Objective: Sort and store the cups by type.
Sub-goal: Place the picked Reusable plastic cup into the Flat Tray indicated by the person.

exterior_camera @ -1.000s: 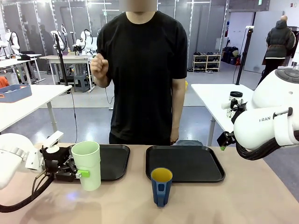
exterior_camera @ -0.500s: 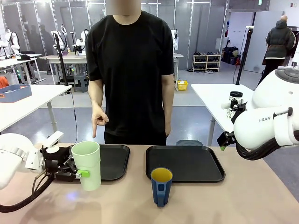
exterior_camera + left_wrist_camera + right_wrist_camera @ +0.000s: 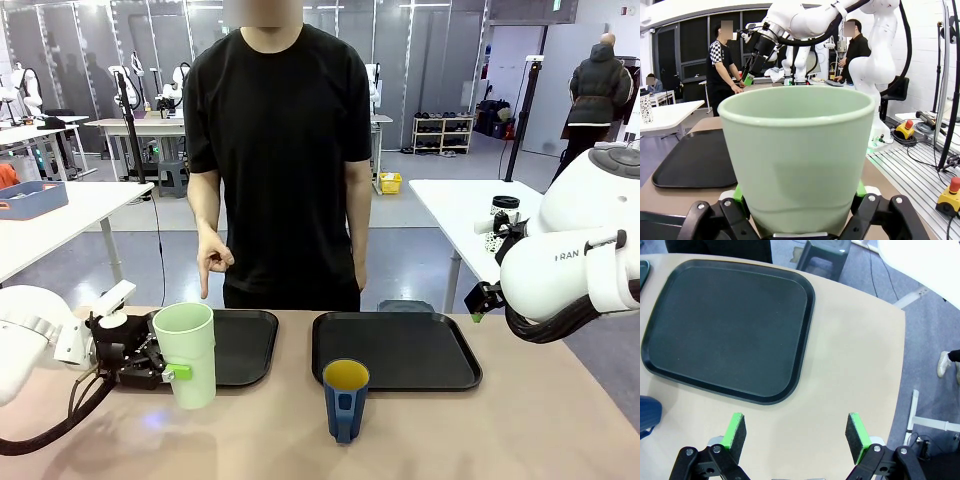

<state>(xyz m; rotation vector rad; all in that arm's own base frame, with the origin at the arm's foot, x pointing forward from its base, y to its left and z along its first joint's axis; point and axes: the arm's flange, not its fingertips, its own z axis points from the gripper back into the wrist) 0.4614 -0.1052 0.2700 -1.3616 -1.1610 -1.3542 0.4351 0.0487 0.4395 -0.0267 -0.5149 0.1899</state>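
Looking across the counter, you have your left claw clamped on the pale green tumbler, with a green pad on each side of its lower wall. The tumbler is upright at the near edge of the left black tray; you cannot tell whether its base touches the counter. The dark blue cup, yellow inside, stands upright on the bare counter just in front of the right black tray, and nothing touches it. Your right claw hangs above the counter beside that tray's corner, jaws spread wide with nothing between them. On the right arm you can read the letters "RAN". The person's hand points a finger down toward the left tray.
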